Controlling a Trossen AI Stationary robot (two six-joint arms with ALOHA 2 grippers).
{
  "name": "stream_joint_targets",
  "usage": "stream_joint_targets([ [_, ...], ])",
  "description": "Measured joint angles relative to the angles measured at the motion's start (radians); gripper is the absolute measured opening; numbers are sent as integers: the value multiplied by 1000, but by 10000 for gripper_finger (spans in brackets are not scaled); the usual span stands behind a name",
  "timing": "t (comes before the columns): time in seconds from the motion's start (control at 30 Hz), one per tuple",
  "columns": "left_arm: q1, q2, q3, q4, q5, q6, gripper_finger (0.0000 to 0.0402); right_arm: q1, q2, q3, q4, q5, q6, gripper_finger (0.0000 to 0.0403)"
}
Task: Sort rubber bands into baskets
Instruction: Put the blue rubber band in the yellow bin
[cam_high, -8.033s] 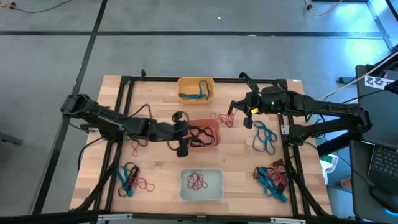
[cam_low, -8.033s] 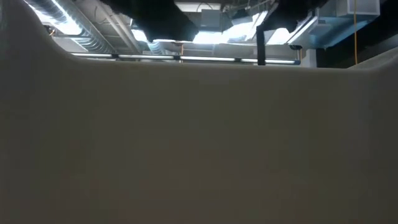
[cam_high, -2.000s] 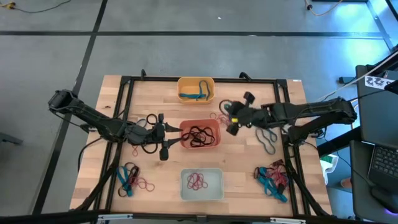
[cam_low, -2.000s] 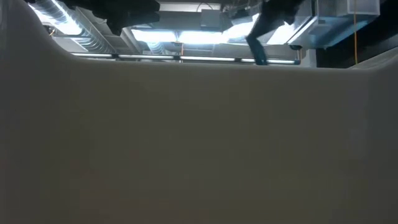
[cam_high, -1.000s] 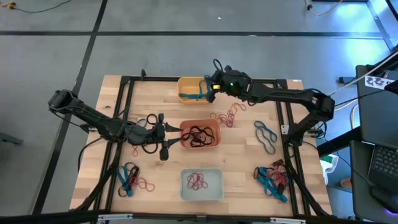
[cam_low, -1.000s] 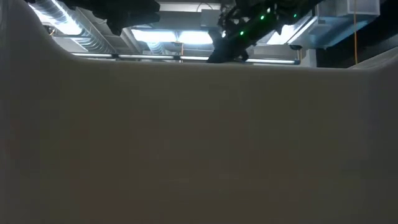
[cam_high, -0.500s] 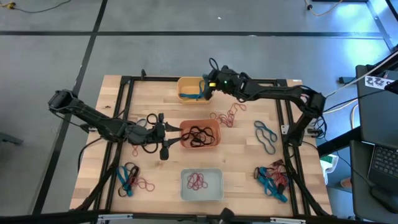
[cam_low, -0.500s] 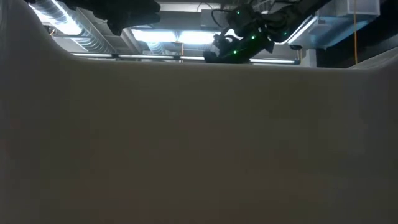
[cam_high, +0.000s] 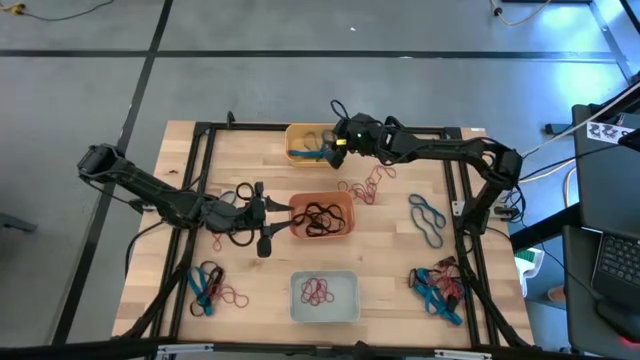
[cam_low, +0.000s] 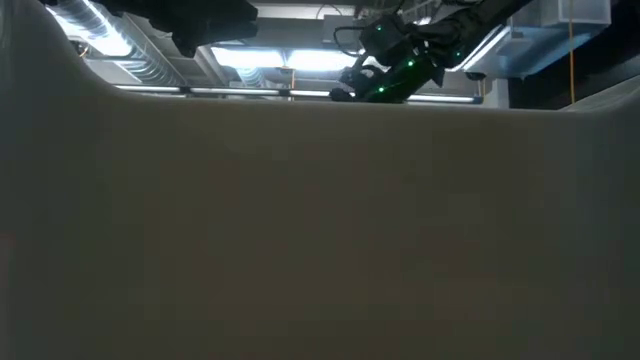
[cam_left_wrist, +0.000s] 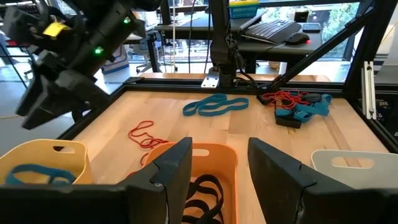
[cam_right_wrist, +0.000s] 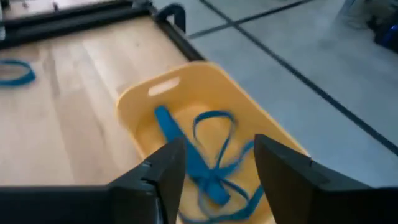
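Observation:
Three baskets stand down the table's middle: yellow-orange (cam_high: 315, 143) at the far edge, red-orange (cam_high: 322, 215) holding black rubber bands, and pale (cam_high: 324, 297) holding red ones. My right gripper (cam_right_wrist: 214, 180) hangs open just above the yellow basket (cam_right_wrist: 205, 118), toward its right end. Blue bands (cam_right_wrist: 208, 155) lie inside it, one of them blurred. My left gripper (cam_left_wrist: 221, 174) waits open, level, at the red-orange basket's (cam_left_wrist: 205, 165) left side. Its fingers hold nothing.
Loose bands lie on the wood. Red ones (cam_high: 365, 187) lie right of the baskets, teal ones (cam_high: 427, 220) farther right. Mixed piles sit near right (cam_high: 438, 285) and near left (cam_high: 210, 287). A red one lies by my left arm. The pale basket's wall (cam_low: 320, 230) blocks most of the low view.
My right gripper has moved a little toward the table's left edge and sunk toward the yellow basket, tipping further down. It now stands open above the blue bands there.

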Motion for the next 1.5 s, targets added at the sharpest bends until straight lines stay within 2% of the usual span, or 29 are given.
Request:
stream_joint_targets([
  [0.23, 0, 0, 0, -1, 0, 2, 155, 107, -118, 0, -192, 1, -26, 190],
  [0.5, -2, 0, 0, -2, 0, 18, 155, 300, -269, -40, -199, 16, -44, 182],
  [0.67, -11, 0, 0, -4, 0, 19, 155, 416, -352, -165, -142, 71, -48, 182],
  [0.9, -16, 1, 0, 35, 0, -11, 155, 585, -465, -389, 46, 121, 18, 182],
  [1.1, -17, 1, 0, 4, 0, -5, 155, 718, -482, -533, 221, 142, 40, 182],
  [1.27, -15, 1, 0, -8, 0, -3, 155, 807, -478, -597, 295, 168, 77, 182],
  [1.37, -16, 1, 24, -96, 0, -8, 155, 852, -478, -617, 313, 170, 84, 182],
  [1.5, -16, 1, 96, -342, 0, -110, 155, 889, -478, -640, 357, 216, 80, 182],
])
